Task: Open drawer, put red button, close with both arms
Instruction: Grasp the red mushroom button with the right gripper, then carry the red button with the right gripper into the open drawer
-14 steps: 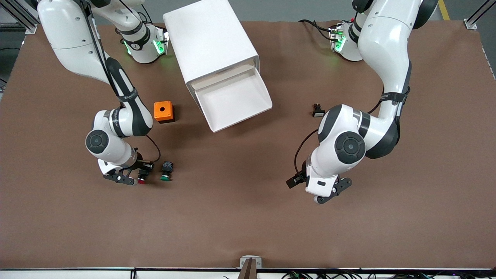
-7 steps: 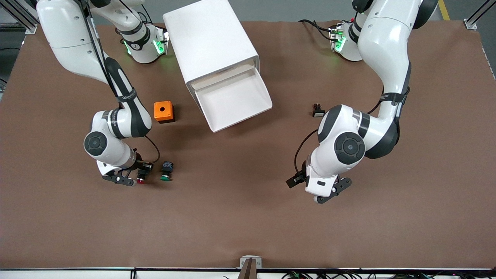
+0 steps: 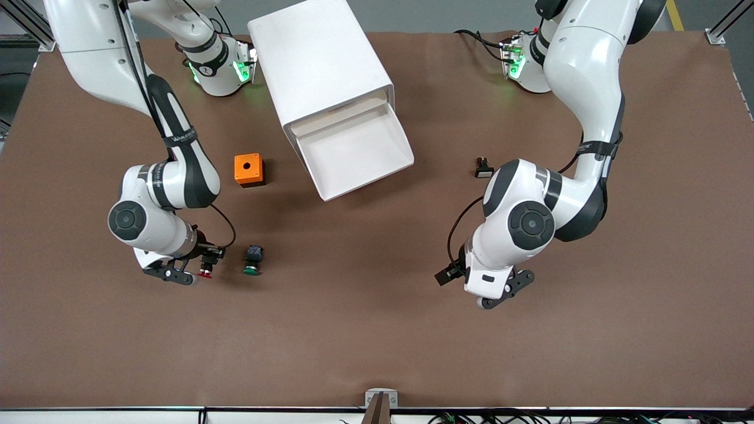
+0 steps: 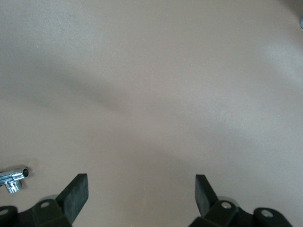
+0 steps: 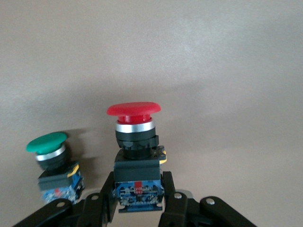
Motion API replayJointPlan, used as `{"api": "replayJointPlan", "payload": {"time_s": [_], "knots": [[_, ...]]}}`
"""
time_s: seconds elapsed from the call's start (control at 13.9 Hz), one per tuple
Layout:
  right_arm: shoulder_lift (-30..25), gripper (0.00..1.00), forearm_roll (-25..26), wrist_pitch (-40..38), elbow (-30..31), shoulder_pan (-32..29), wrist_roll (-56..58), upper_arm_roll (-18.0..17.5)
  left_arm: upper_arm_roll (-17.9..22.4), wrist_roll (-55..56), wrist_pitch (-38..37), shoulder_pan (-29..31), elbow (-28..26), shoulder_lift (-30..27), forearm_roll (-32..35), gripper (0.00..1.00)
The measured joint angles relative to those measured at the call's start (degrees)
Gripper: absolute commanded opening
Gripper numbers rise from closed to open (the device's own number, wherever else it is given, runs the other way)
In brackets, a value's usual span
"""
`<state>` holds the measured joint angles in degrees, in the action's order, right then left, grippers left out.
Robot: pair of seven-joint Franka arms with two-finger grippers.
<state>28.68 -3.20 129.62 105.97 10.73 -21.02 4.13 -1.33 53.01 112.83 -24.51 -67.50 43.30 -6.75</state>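
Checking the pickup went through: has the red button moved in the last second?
Yes. The red button, gripped by the right gripper, has moved straight up, while the green button stayed put.

The right gripper (image 3: 197,273), clamped on the red button (image 3: 205,272), has lifted it straight up.

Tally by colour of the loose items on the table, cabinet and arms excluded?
Red: 1, the red button, gripped in the right hand
Green: 1, the green button
Orange: 1, the orange box
Black: 1, a small black part toward the left arm's end
Total: 4
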Motion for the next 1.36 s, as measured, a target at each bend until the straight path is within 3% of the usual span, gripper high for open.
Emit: {"api": "replayJointPlan", "payload": {"time_s": [0.29,0.72,1.36], "knots": [[-4.1,0.01,0.0,-10.4,-3.1,0.0,-3.6,-0.1,0.0,0.0,0.0,0.6,-0.4,0.0,0.0,0.99],[-9.5,0.01,-0.1,-17.5,-4.1,0.7,-10.3,-1.0,0.0,0.0,0.0,0.6,-0.6,0.0,0.0,0.99],[-17.9,0.01,-0.2,-25.7,-4.9,10.2,-29.3,-1.3,0.0,0.0,0.0,0.4,-0.8,0.0,0.0,0.99]]}}
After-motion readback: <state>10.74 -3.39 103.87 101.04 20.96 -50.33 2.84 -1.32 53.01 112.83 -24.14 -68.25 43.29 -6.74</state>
